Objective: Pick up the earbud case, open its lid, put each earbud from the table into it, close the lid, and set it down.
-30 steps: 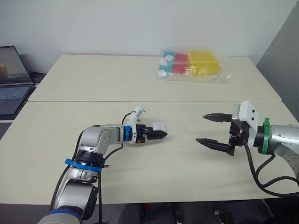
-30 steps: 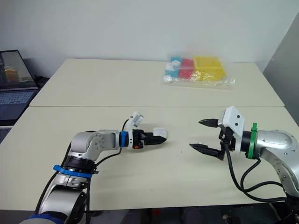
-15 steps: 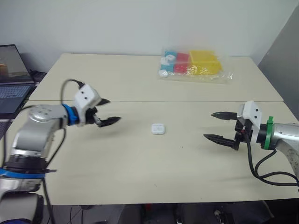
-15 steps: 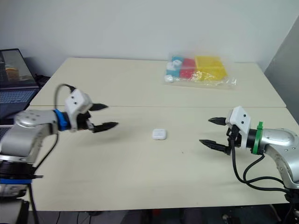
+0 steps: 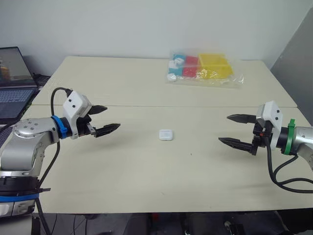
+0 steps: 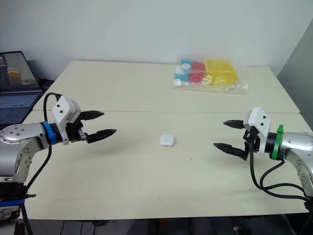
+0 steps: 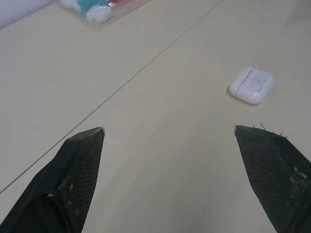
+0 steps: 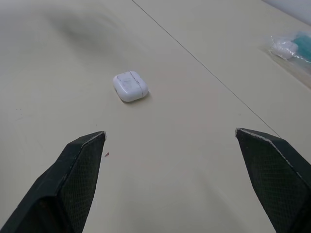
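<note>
The white earbud case (image 5: pixel 166 135) lies flat with its lid closed on the cream table (image 5: pixel 146 171), about midway between my two arms. It also shows in the left wrist view (image 7: pixel 251 85) and the right wrist view (image 8: pixel 129 86). My left gripper (image 5: pixel 103 118) is open and empty, a good hand's width to the left of the case. My right gripper (image 5: pixel 234 129) is open and empty too, well to the right of the case. No loose earbud is visible on the table.
A clear bag of blue, red and yellow boxes (image 5: pixel 201 68) lies at the back of the table, a little right of centre. A laptop (image 5: pixel 14 81) stands off the table's left edge. A seam (image 5: pixel 161 106) crosses the table behind the case.
My left gripper let go of the case, which now rests on the table, and drew back to the left. My right gripper pulled away to the right.
</note>
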`<state>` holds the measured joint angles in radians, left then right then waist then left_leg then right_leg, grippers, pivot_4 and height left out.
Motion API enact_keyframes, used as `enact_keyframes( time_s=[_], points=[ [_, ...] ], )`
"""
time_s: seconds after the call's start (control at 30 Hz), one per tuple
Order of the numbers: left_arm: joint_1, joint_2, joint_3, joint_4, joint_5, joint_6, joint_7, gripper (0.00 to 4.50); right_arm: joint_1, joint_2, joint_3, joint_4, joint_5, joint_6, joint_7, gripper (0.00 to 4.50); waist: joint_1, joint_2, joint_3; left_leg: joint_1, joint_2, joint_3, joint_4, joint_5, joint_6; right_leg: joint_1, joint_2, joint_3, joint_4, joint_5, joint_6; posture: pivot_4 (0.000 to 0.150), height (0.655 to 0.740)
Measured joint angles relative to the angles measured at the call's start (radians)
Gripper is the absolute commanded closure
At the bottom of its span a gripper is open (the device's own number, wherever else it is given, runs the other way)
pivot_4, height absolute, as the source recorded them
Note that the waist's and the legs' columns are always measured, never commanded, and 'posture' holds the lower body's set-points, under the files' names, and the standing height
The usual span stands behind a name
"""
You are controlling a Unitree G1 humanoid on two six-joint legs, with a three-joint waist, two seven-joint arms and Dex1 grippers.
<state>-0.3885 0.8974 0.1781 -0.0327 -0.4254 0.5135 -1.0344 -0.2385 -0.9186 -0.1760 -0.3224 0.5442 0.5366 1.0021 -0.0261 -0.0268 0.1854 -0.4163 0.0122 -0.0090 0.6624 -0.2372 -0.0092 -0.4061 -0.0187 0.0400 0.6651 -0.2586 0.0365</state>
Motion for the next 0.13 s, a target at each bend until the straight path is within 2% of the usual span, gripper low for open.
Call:
enact_keyframes(
  time_s=[0.13],
  points=[
    [0.001,0.013,-0.001,-0.005,-0.022,0.053,-0.02,0.03,-0.002,0.0,0.0,0.003,0.0,0.002,0.0,0.0,-0.001,0.0,0.0,0.0,0.0,0.0,0.0,0.0,0.0,0.0,0.0,0.0,0.0,0.0,0.0,0.15,0.74]
  ],
)
